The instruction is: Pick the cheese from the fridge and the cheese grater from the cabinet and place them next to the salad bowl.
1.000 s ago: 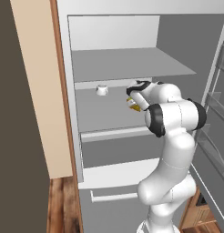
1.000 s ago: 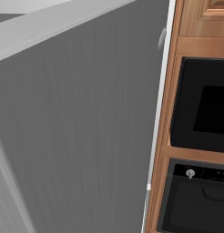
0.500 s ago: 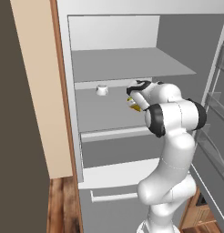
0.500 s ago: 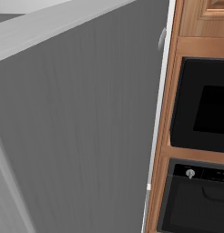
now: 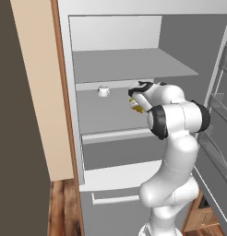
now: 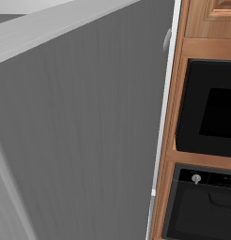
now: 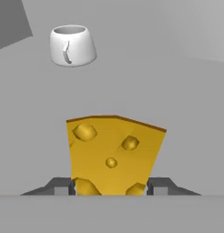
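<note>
The tall light-grey fridge [image 5: 134,69] stands open with its grey inner shelves bare-looking and pale, a brown wooden panel [image 5: 37,92] to its left. On the middle shelf sits a small white cup [image 7: 73,44], well apart from the yellow-orange wedge of cheese [image 7: 114,154] with holes. In the hand view the gripper [image 7: 113,186] has its dark fingertips [image 7: 63,186] pressed against both sides of the wedge, clamped on it. In the left base view the white arm reaches into that shelf.
</note>
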